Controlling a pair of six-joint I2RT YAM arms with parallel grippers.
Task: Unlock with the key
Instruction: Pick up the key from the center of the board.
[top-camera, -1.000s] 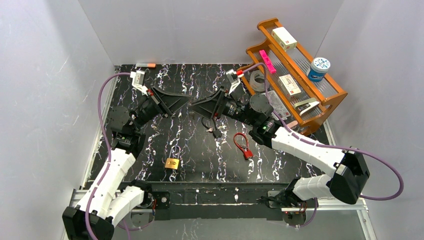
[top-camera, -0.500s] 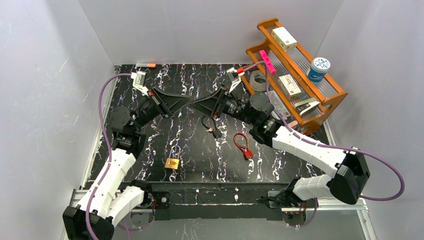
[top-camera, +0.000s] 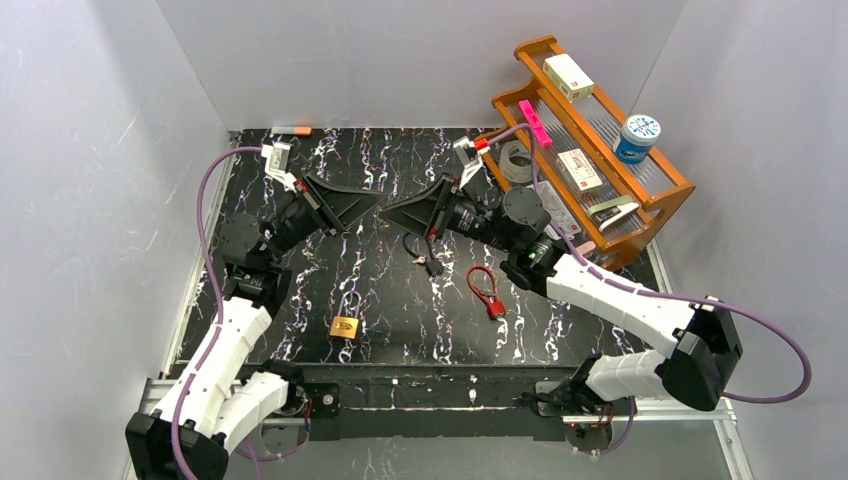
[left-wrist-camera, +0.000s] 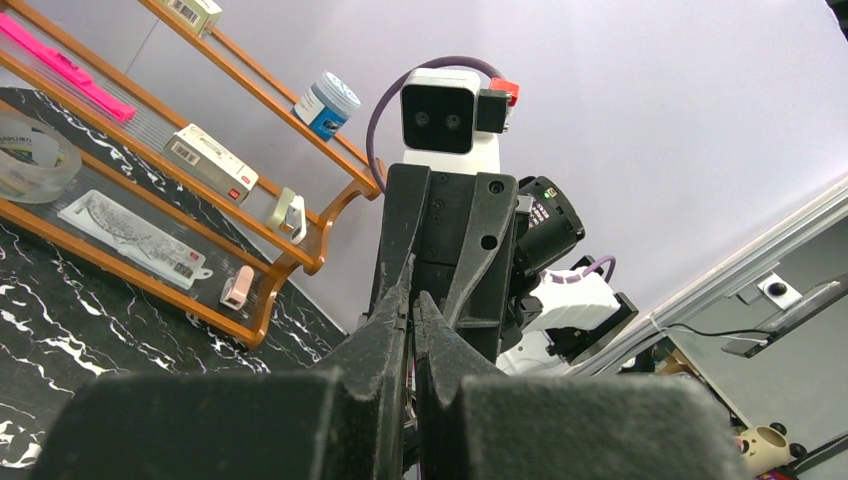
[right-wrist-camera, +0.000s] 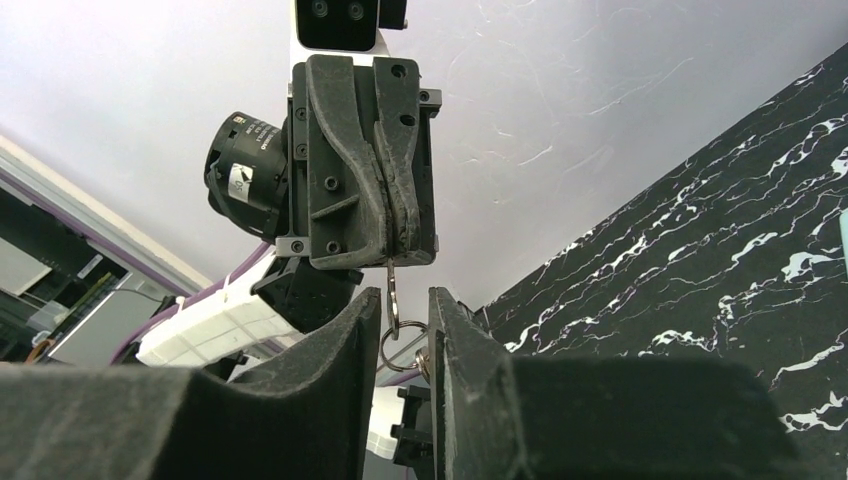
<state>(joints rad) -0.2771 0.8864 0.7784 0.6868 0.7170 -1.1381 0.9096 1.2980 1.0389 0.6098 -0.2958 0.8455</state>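
A black marbled table (top-camera: 560, 330) sat between white walls (top-camera: 400, 60). A wooden rack (top-camera: 683, 186) right of the right gripper (top-camera: 383, 208) carried boxes (top-camera: 568, 75), a blue-lidded jar (top-camera: 637, 138) and a tape roll (top-camera: 515, 160). The left gripper (top-camera: 378, 197), pressed together, pinched the key (right-wrist-camera: 390, 280). The right gripper's jaws narrowly flanked its ring (right-wrist-camera: 394, 345), contact unclear. The gold padlock (top-camera: 345, 327) lay on the table well nearward of both grippers, with a red cable lock (top-camera: 487, 290) rightward of it.

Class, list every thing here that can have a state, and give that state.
left gripper: shut on the key.
key ring: hanging from the left gripper, between the right gripper's fingers.
right gripper: open, fingers either side of the key ring.
gold padlock: lying on the table, untouched; locked or not, cannot tell.
red cable lock: lying on the table, untouched.
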